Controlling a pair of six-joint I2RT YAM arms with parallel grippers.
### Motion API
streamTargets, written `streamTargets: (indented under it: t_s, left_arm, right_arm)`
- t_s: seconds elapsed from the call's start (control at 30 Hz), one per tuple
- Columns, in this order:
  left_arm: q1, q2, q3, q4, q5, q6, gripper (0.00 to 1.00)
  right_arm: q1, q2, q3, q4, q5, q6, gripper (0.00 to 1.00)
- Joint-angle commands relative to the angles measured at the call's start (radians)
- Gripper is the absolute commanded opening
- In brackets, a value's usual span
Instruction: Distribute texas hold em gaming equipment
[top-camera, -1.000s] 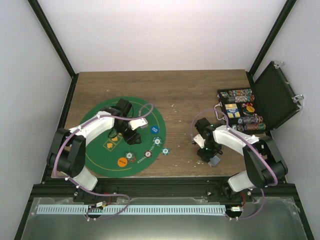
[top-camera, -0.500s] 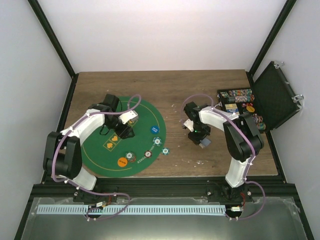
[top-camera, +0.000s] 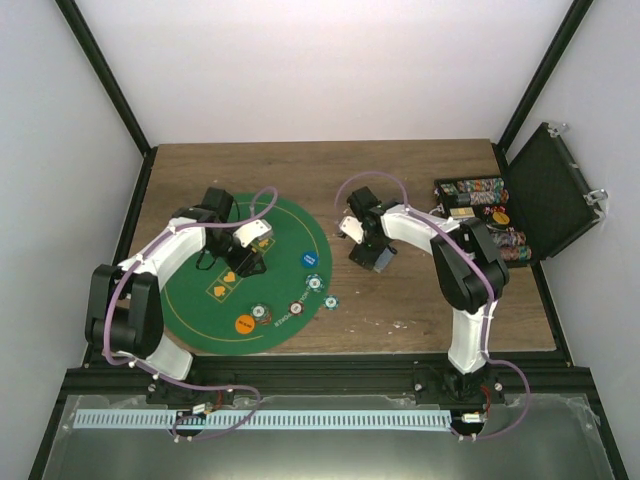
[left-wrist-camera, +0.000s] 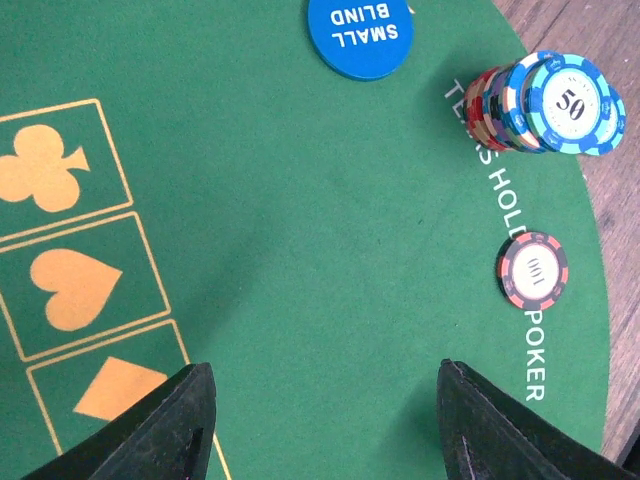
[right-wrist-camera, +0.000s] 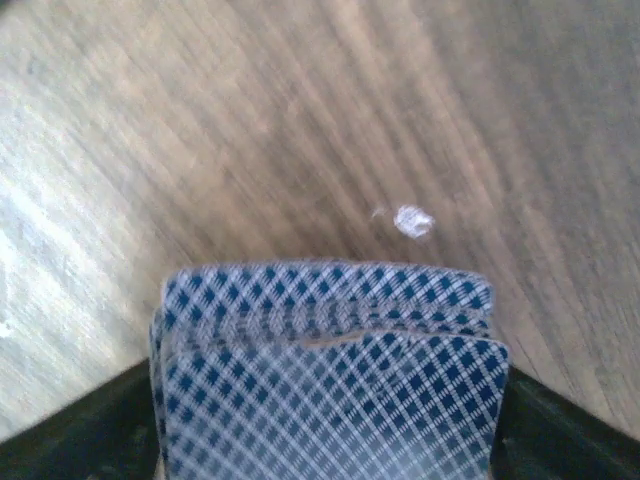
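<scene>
Right wrist: clamped between the right gripper (right-wrist-camera: 330, 432) fingers, a stack of cards (right-wrist-camera: 330, 340) above the wooden table (right-wrist-camera: 300, 120). Left gripper (left-wrist-camera: 322, 400) parted, empty, over the green mat (left-wrist-camera: 300, 250) near chips (left-wrist-camera: 545, 100).

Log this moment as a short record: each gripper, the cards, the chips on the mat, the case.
left gripper: open, empty, over the mat
right gripper: shut on the cards, over bare table, right of the mat
chip stack: at the mat's edge, a 50 chip on top
red-white chip: flat on the mat, alone
blue button: on the mat, reads SMALL BLIND
orange disc: on the mat, near edge
case: open, far right, chips inside
</scene>
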Motion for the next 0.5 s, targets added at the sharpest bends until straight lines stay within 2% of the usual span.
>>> streamTargets:
  t_s: [0.0, 0.03, 0.27, 0.47]
  left_arm:
    - [0.004, -0.02, 0.02, -0.018, 0.023, 0.01, 0.63]
    - [0.004, -0.019, 0.021, -0.02, 0.025, 0.01, 0.63]
    - [0.005, -0.006, 0.066, -0.052, 0.033, 0.033, 0.63]
    - [0.004, -0.001, 0.134, -0.102, 0.086, 0.068, 0.64]
  right_arm:
    - [0.023, 0.052, -0.014, 0.055, -0.028, -0.023, 0.93]
    - [0.024, 0.033, -0.012, 0.058, -0.039, -0.02, 0.99]
    - [0.023, -0.168, -0.002, 0.151, -0.094, 0.057, 1.0]
    - [-0.037, -0.372, -0.044, 0.231, -0.315, 0.243, 1.0]
